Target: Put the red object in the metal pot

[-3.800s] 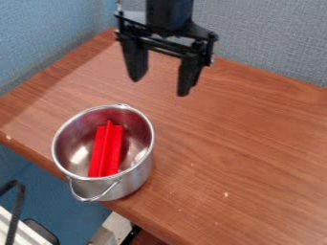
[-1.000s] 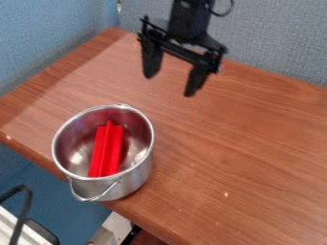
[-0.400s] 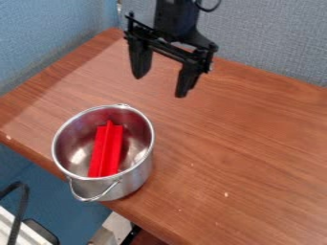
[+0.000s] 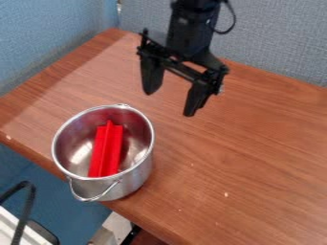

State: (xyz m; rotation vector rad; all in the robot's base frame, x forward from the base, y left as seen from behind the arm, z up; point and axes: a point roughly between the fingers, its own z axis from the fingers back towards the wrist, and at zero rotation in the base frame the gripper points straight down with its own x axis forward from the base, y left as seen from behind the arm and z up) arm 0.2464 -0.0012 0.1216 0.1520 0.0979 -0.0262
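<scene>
The red object [image 4: 109, 149], a grooved red bar, lies inside the metal pot [image 4: 136, 173], leaning along its bottom. The shiny pot stands near the table's front left corner, one loop handle toward the front. My gripper [image 4: 174, 100] hangs above the wooden table, up and to the right of the pot and well apart from it. Its two black fingers [image 4: 196, 99] point down and stand wide apart, open, with nothing between them.
The wooden table [image 4: 243, 163] stretches right and toward the back. Its left and front edges run close to the pot. A blue wall rises behind the table, and a black cable shows at the lower left.
The gripper has wandered above the table's back, shifting left then right and slightly lower, staying open. The red object and pot have not moved.
</scene>
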